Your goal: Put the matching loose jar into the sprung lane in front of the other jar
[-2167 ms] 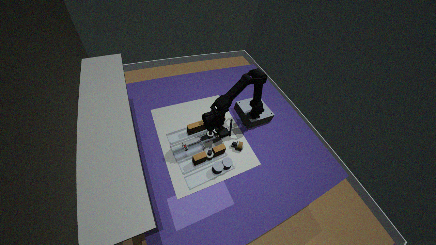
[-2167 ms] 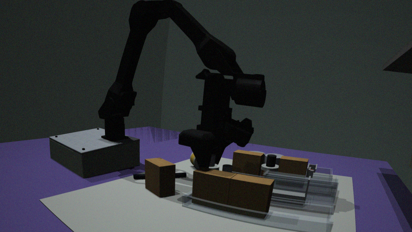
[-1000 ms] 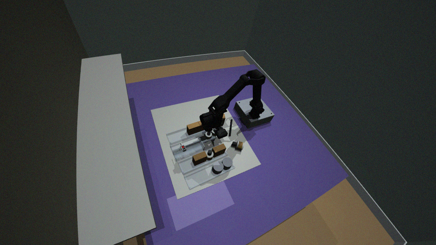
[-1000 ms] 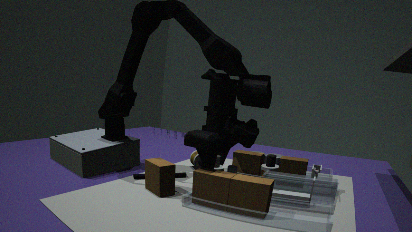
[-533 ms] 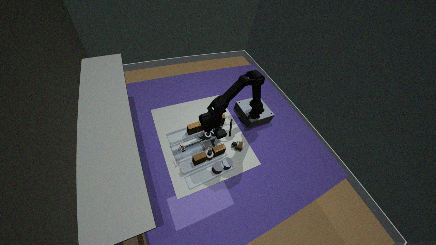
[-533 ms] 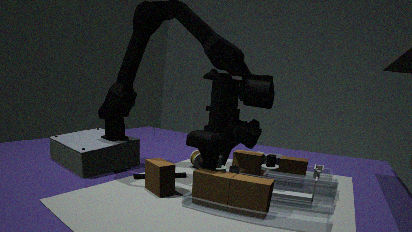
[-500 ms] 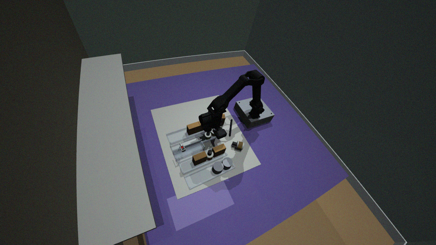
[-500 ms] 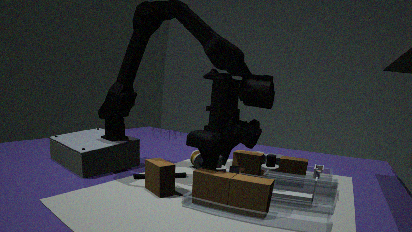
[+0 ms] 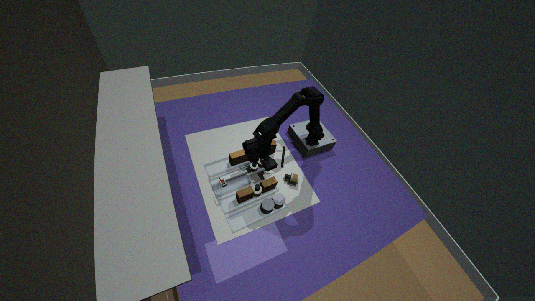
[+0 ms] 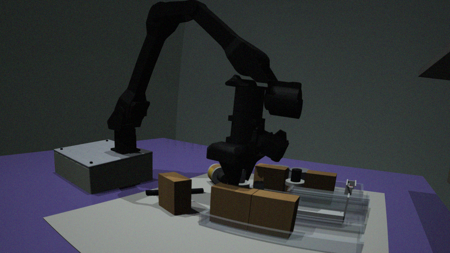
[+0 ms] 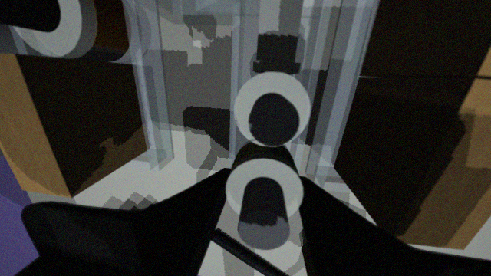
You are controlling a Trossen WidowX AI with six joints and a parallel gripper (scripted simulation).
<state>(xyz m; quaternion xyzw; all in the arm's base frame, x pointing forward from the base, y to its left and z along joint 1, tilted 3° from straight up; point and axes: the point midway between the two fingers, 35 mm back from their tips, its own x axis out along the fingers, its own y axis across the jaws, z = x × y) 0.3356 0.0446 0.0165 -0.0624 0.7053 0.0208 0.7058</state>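
My gripper [image 11: 263, 178] [image 10: 241, 183] is shut on an upright jar [image 11: 293, 195] [image 10: 243, 176] with a white shoulder and dark cap, at the front end of the clear sprung lane [image 11: 234, 84]. The old jar [image 11: 273, 119] [image 9: 253, 168] [image 10: 258, 185], of like white shoulder and dark cap, stands just behind it in the lane, close against it or nearly so. The pusher's white tail piece with a red mark [image 9: 222, 182] [image 10: 350, 183] sits toward the lane's rear. The pusher plate, front stop and held jar's base are hidden or unclear.
Brown boxes [image 9: 245, 194] [image 10: 232, 204] stand in lanes on both sides. Another jar [image 9: 257, 190] [image 10: 295, 174] stands between boxes. An amber jar [image 9: 294, 178] lies on its side in front; a black rod [image 9: 282, 157] [image 11: 245, 249] and single box [image 10: 174, 193] are nearby. Round tins [image 9: 267, 205] stand in the outer lane.
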